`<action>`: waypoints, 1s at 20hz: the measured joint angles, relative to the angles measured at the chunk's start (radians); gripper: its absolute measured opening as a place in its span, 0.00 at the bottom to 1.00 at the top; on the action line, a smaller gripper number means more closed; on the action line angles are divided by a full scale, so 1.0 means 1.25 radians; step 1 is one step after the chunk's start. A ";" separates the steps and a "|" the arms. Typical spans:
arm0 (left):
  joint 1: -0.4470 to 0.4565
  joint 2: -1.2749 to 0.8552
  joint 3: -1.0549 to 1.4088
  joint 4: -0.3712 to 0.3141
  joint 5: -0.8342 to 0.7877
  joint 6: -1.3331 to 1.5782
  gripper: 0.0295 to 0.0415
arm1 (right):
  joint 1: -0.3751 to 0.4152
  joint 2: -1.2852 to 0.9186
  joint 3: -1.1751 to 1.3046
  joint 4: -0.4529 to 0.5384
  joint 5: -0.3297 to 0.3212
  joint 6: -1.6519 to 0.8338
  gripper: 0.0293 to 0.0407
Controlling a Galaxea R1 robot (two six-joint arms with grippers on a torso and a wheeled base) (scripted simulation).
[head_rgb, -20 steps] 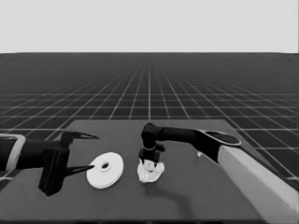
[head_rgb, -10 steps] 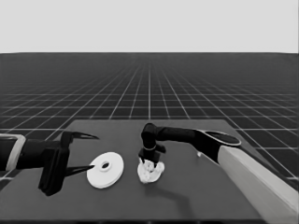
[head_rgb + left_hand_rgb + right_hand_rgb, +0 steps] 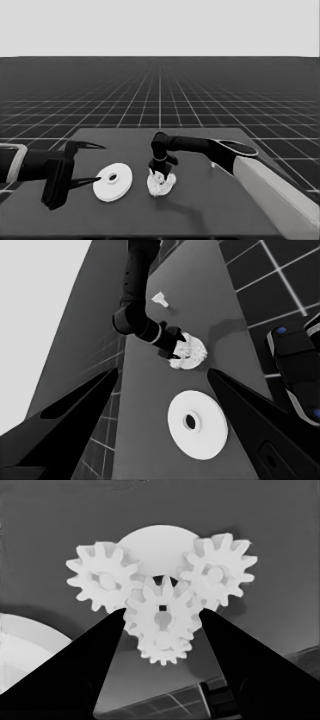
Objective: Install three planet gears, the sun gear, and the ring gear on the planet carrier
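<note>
Right tool (image 3: 159, 175) is set over the smaller round part (image 3: 161, 185) at mid-surface, reached in from the right. In the right wrist view its fingers (image 3: 85, 670) are pinched on the centre gear (image 3: 161, 620), one wedge against each flank. Two more gears (image 3: 102, 581) are beside it on the smaller round part (image 3: 157, 542); a fourth toothed rim is seen under the centre gear, lower down. Gears: white, matte, blunt tapered teeth, fair-sized centre holes. Most of the smaller round part is hidden by them and by the tool.

Larger round part (image 3: 113, 181) is laid flat just beside the cluster, apart from it: white disc, small centre hole, stepped rim. Left tool (image 3: 92, 162) is parked at the left end of the surface (image 3: 220, 210), fingers spread, one tip over the disc's edge, nothing gripped.

Thin white piece (image 3: 160, 299) is seen past the right arm, well apart from the cluster.
</note>
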 joint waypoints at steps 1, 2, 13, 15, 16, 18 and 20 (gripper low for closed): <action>0.000 0.000 0.000 0.000 0.000 0.000 0.75 | 0.000 0.000 0.000 0.000 0.000 0.008 0.15; 0.000 0.000 0.000 0.000 0.000 0.000 0.75 | 0.000 0.000 0.000 0.000 0.000 0.017 0.15; 0.000 0.000 0.000 0.000 0.000 0.000 0.75 | 0.000 0.000 0.000 0.000 0.000 0.109 0.15; 0.000 0.000 0.000 0.000 0.000 0.000 0.75 | 0.000 0.000 0.000 0.000 0.000 0.126 0.15; 0.000 0.000 0.000 0.000 0.000 0.000 0.75 | 0.000 0.000 0.000 0.000 0.000 0.134 0.15; 0.000 0.000 0.000 0.000 0.000 0.000 0.75 | 0.000 0.000 0.000 0.000 0.000 0.151 0.15; 0.000 0.000 0.000 0.000 0.000 0.000 0.75 | 0.000 0.000 0.000 0.000 0.000 0.168 0.15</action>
